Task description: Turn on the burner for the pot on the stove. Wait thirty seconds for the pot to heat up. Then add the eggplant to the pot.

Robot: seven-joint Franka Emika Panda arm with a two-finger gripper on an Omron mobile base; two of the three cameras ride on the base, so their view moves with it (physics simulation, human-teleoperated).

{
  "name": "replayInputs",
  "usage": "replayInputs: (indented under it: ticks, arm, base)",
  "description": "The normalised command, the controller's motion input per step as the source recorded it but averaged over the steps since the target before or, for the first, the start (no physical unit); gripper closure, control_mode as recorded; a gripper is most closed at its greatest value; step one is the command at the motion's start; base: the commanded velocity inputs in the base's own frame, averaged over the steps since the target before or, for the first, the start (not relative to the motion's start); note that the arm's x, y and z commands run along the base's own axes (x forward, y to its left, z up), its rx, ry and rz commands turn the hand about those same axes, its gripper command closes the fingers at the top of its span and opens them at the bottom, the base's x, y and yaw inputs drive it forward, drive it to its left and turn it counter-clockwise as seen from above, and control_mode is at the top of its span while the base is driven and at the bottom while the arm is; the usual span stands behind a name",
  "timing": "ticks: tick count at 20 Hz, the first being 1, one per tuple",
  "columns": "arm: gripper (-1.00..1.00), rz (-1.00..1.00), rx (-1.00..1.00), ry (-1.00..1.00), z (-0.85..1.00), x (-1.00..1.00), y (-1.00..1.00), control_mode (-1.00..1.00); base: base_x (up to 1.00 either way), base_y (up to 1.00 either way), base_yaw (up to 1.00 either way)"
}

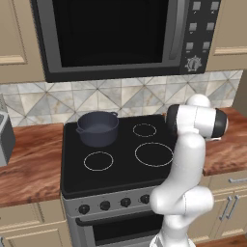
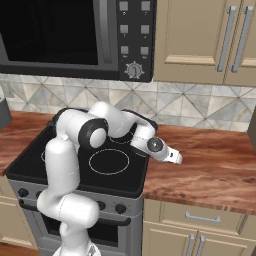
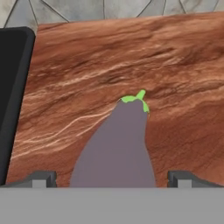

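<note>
The dark blue-grey pot [image 1: 98,128] stands on the back left ring of the stove [image 1: 120,171]. In the right base view my arm reaches right, past the stove [image 2: 127,181], and holds the gripper [image 2: 176,159] low over the wooden counter. In the hand view the grey-purple eggplant [image 3: 117,146] with its green stem lies on the wood. It sits between my two fingertips [image 3: 41,178], pointing away from the hand. The gripper [image 3: 111,179] is open, with a gap on each side of the eggplant.
A row of black knobs [image 1: 104,205] runs along the stove's grey front. A black-windowed microwave [image 1: 111,34] hangs above. The wooden counter [image 2: 215,160] stretches right of the stove. A grey appliance [image 1: 5,137] stands at the far left.
</note>
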Motion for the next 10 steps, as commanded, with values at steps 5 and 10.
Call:
replayInputs:
  ticks: [5,10]
  arm:
    - [-1.00,0.00,0.00,0.00,-0.04,0.04,0.00,-1.00]
    - [-1.00,0.00,0.00,0.00,-0.04,0.00,0.00,-1.00]
  base:
    - [0.00,0.00,0.00]
    - [0.00,0.00,0.00]
